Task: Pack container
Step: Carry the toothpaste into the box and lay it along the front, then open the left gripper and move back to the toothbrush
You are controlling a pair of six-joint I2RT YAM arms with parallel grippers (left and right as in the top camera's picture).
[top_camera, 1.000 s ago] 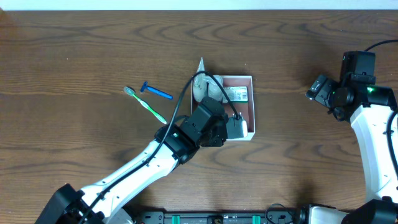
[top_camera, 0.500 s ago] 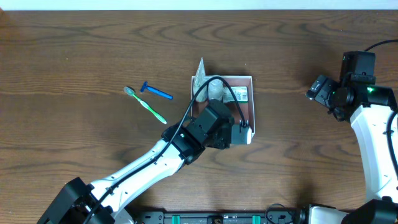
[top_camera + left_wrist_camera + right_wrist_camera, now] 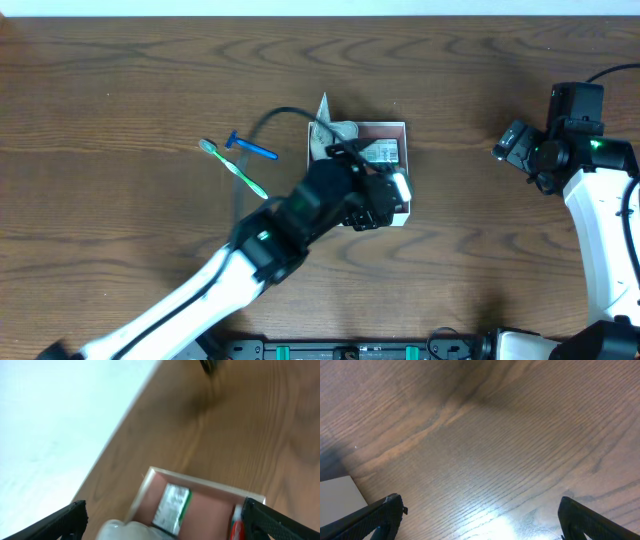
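The container [image 3: 381, 125] is a shallow white-walled box with a reddish-brown floor at the table's centre. My left gripper [image 3: 385, 196] hovers over its near right part, open and holding nothing. The left wrist view looks down between my two black fingers [image 3: 67, 519] into the container [image 3: 212, 510]. A green-and-white carton [image 3: 172, 504] lies flat on its floor. A red-and-white tube [image 3: 236, 527] lies by its front wall and a whitish soft item [image 3: 117, 530] at its left side. My right gripper [image 3: 508, 143] stands open over bare wood at the far right.
A green toothbrush [image 3: 236, 170] and a blue razor [image 3: 251, 147] lie on the wood left of the container. A clear wrapper corner [image 3: 322, 108] sticks up at the container's back left. The right wrist view has wood grain and a pale flat patch [image 3: 339, 505] at lower left.
My left gripper has gone from shut to open above the container, and its arm has shifted slightly right and further over the box. The right arm has not moved.
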